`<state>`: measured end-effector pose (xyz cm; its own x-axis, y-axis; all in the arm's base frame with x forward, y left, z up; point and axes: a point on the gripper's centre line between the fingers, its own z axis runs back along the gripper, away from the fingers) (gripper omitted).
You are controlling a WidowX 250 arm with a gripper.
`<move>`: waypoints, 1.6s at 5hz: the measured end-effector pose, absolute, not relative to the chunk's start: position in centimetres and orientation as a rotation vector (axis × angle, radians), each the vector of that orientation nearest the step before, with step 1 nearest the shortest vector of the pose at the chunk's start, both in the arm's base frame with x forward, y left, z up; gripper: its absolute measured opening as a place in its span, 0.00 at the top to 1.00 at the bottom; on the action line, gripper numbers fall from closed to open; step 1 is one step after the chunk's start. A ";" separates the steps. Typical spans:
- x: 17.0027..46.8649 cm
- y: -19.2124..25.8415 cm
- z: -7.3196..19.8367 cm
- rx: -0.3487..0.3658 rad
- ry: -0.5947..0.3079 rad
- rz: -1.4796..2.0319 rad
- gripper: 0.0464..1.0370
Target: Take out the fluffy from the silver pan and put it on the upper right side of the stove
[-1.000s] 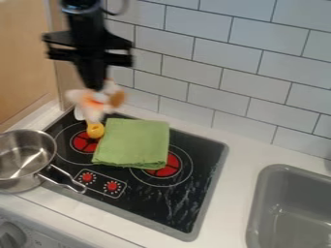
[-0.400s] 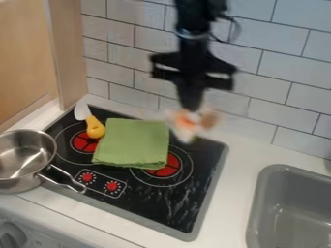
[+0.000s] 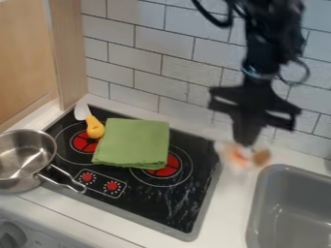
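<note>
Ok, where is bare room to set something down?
The front right of the stove, below the right burner, and the counter between stove and sink look bare. Crowded: stove's left, with cloth and knife; near far right corner, gripper and toy.

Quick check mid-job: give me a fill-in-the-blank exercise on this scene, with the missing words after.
The folded cloth on the stove is ____.
The end effector holds the soft toy, seen here roughly between the stove and the ____.
The silver pan is at the view's ____ edge.
The knife has a ____ handle.

Missing words: green; sink; left; yellow.
</note>
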<state>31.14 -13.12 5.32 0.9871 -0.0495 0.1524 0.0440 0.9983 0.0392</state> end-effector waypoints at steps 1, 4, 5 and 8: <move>31.9 -13.9 4.0 0.039 -0.140 -0.051 1.00; 33.0 -14.0 2.0 0.031 -0.100 -0.056 0.97; 33.0 -13.9 2.1 0.023 -0.092 -0.024 0.82; 32.7 -12.6 3.5 0.027 -0.094 -0.012 0.04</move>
<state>32.72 -12.63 3.46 0.9955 -0.0137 0.0935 0.0111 0.9996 0.0277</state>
